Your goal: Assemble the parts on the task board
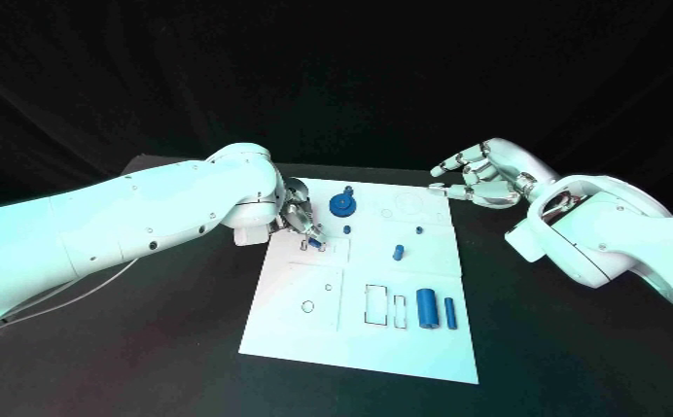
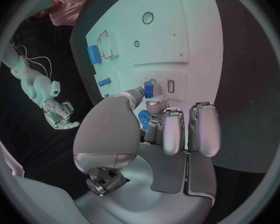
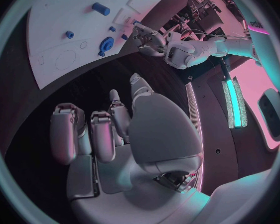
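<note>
Task board (image 1: 295, 325) on bench (image 1: 168, 339), centre. Gear-like part (image 1: 342, 206) at board's 12 o'clock; two cylinders (image 1: 426, 309) side by side at 4 o'clock. Left hand (image 1: 298, 220) over board's 10 o'clock edge, pinching small part (image 1: 317, 242). Right hand (image 1: 477, 176) off board, 1 o'clock.

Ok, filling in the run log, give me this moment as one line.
left hand: pinches small blue part over task board | right hand: empty, off board | two blue cylinders lying on board

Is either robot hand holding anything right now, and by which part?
The left robot hand pinches a small blue part by its upper end, over the task board. The right robot hand holds nothing.
</note>
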